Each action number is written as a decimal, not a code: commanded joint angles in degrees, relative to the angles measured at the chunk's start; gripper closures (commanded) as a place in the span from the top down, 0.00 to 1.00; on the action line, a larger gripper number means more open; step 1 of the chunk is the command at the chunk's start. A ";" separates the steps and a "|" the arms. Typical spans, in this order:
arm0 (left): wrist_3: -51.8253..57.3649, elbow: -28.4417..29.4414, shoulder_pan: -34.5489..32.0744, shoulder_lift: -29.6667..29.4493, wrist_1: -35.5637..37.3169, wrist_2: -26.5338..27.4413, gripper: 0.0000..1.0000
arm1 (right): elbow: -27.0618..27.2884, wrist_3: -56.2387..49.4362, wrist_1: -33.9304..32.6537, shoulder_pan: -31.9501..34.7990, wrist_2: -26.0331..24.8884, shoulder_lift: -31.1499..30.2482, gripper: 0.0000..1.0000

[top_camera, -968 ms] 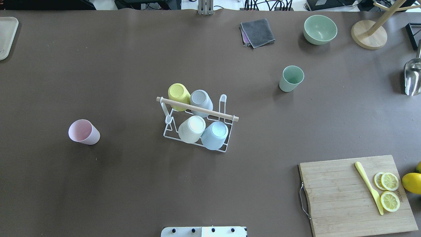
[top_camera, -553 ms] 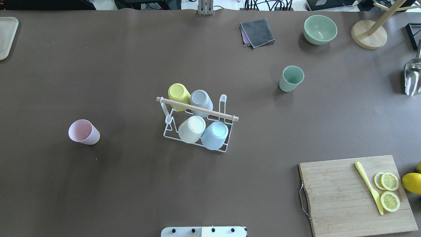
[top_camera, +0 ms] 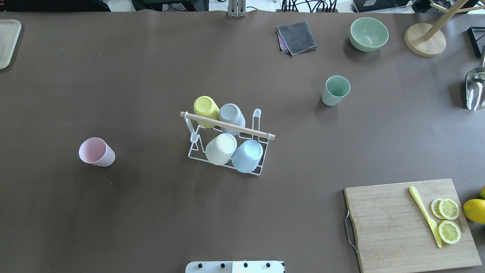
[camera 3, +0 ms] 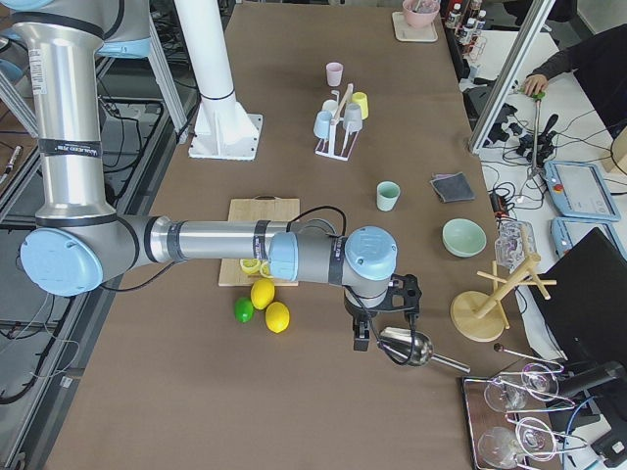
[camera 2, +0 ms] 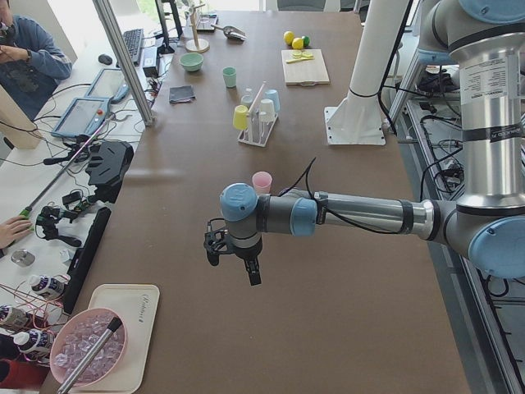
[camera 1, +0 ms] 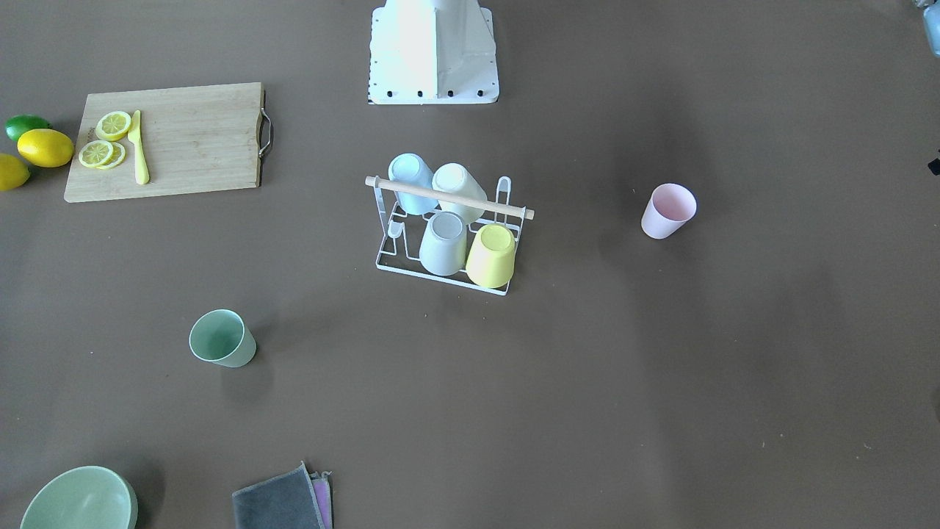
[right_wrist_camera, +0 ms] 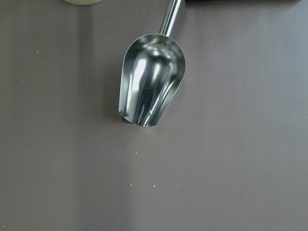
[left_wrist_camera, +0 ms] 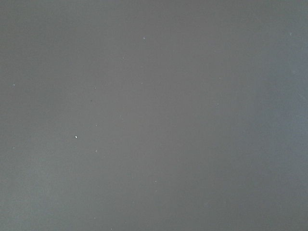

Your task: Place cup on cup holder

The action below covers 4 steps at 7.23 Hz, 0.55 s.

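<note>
On the table (top_camera: 151,227) the cup holder (top_camera: 254,132) stands at the middle, four cups upended on it and two prongs free, likely for the upright pink cup (top_camera: 96,152) and green cup (top_camera: 335,90) well apart, while the left pincer (camera 2: 234,258) and right pincer (camera 3: 382,318) hang over the table's ends, both holding nothing, and I cannot tell their opening.

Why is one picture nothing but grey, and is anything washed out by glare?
Left wrist view: only bare table fills it, evenly lit with a few specks, so it reads as flat grey. Right wrist view: the metal scoop mirrors bright streaks. Front-facing view: the white robot base is blown out; soft shadows blotch the table.
</note>
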 commanded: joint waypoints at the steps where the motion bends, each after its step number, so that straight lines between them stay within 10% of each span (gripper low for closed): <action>1: 0.00 -0.01 0.03 0.00 0.00 -0.07 0.99 | -0.16 -0.09 -0.05 0.62 0.36 -0.21 1.00; 4: 0.00 0.17 0.03 0.00 0.00 -0.07 0.99 | 0.18 0.00 0.13 0.89 0.36 -0.65 1.00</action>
